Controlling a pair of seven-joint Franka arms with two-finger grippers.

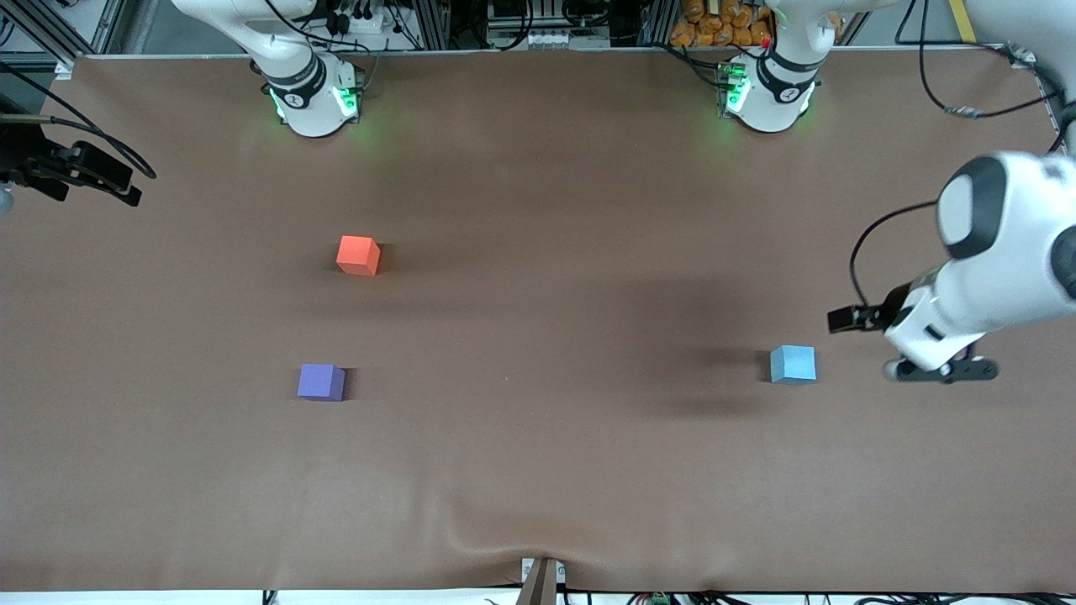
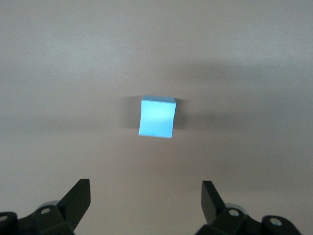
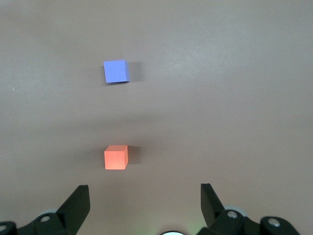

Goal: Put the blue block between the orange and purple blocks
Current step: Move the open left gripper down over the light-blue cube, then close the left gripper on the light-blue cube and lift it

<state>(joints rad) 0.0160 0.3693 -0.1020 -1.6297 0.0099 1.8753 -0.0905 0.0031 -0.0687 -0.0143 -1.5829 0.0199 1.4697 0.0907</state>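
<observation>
The blue block (image 1: 793, 364) lies on the brown table toward the left arm's end. My left gripper (image 1: 941, 370) hangs beside it, closer to that end of the table. In the left wrist view the gripper (image 2: 146, 196) is open and empty, and the blue block (image 2: 156, 117) lies apart from it, ahead of the fingertips. The orange block (image 1: 358, 255) and the purple block (image 1: 321, 381) lie toward the right arm's end, the purple one nearer the front camera. My right gripper (image 3: 145, 198) is open and empty, high over the table; the orange block (image 3: 116, 157) and purple block (image 3: 116, 71) show below it.
My black right gripper with its cables (image 1: 80, 172) juts in at the right arm's end of the table. A cable (image 1: 967, 109) lies near the left arm's base (image 1: 767, 92). The table cover bulges (image 1: 496, 533) at the front edge.
</observation>
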